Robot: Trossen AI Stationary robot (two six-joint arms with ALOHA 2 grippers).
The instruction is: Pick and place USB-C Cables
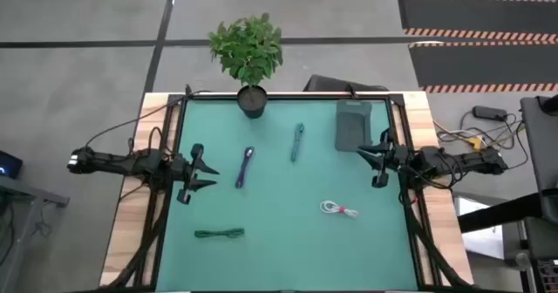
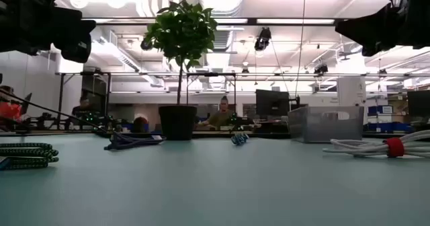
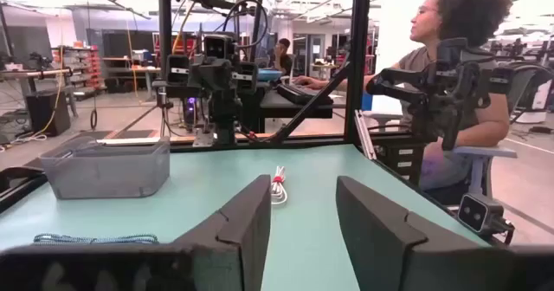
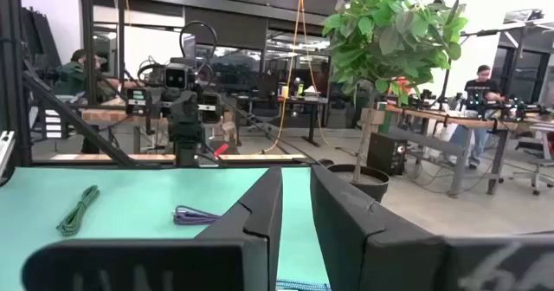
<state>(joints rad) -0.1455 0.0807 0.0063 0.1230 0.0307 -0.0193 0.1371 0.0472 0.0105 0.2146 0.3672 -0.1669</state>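
Four cable bundles lie flat on the green mat: purple, teal, green and white with a pink tie. My left gripper hovers open at the mat's left side, just left of the purple cable. My right gripper hovers nearly closed at the right side, beside the grey bin. The left wrist view shows the white cable ahead and the teal one. The right wrist view shows the green and purple cables.
A grey bin stands at the far right of the mat. A potted plant stands at the middle of the far edge. Wooden table borders and black frame rails surround the mat. A person sits beyond the table's right side.
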